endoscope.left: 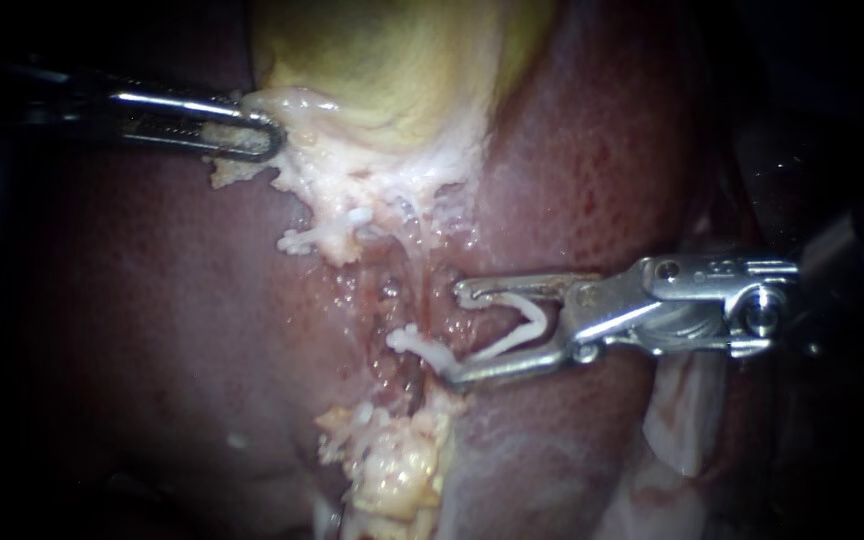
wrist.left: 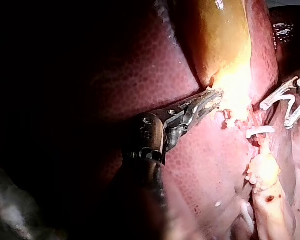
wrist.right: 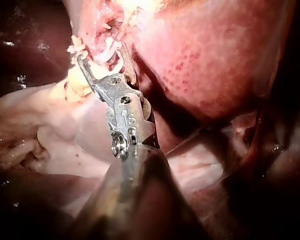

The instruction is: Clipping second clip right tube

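White clip loaded in right instrument, whose jaws stand wide, one against each arm. Clip V-shaped, mouth facing view's left toward pale dissected strip, long axis roughly horizontal. Lower jaw tip stands just short of placed clip. Left instrument jaws clamp pale tissue at gallbladder edge.

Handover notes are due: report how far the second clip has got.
Done: one white clip sits across the tube. In hand: the left instrument grips pale tissue under the gallbladder; the right instrument carries an open clip, its tips just beside the placed one. To do, likely: slide over the tube, close, release.
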`<action>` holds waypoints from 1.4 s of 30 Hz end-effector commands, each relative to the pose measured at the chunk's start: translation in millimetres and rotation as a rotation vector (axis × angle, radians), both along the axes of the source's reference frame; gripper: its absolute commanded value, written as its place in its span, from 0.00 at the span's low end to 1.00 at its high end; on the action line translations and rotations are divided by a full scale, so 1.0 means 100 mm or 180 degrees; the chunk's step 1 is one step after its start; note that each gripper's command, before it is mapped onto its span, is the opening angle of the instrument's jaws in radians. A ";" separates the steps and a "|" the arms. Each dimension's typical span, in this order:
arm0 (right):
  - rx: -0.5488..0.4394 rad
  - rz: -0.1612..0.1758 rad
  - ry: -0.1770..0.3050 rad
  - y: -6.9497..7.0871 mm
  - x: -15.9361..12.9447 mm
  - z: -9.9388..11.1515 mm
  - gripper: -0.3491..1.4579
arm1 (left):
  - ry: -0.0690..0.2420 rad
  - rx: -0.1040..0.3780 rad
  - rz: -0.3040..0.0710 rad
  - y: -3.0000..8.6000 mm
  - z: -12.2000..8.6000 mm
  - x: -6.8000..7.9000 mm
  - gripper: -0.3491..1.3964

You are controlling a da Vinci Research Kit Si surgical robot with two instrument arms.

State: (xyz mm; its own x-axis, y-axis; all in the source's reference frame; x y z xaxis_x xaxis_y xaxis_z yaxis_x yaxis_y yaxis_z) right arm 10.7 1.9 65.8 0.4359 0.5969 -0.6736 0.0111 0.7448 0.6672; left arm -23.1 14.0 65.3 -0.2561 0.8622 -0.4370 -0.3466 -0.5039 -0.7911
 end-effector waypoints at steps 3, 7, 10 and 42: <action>0.0048 0.0019 -0.0027 0.000 -0.001 0.013 0.47 | 0.0001 -0.0001 -0.0001 0.000 -0.001 0.000 0.00; 0.0106 0.0053 -0.0063 -0.002 0.000 0.030 0.47 | 0.0001 -0.0001 -0.0001 0.000 -0.001 0.000 0.00; 0.0141 0.0068 -0.0084 -0.004 0.004 0.042 0.47 | 0.0001 -0.0001 -0.0001 0.000 -0.001 0.000 0.00; 0.0899 0.0258 0.0451 -0.012 0.054 0.058 0.47 | 0.0002 -0.0001 -0.0002 0.000 -0.001 0.000 0.00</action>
State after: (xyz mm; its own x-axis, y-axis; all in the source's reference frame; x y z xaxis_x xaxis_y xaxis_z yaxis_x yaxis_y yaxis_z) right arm 16.1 0.5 71.5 0.2898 0.8028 -0.5211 0.0679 0.5258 0.8479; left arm -23.1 14.0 65.2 -0.2557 0.8622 -0.4372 -0.3473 -0.5040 -0.7908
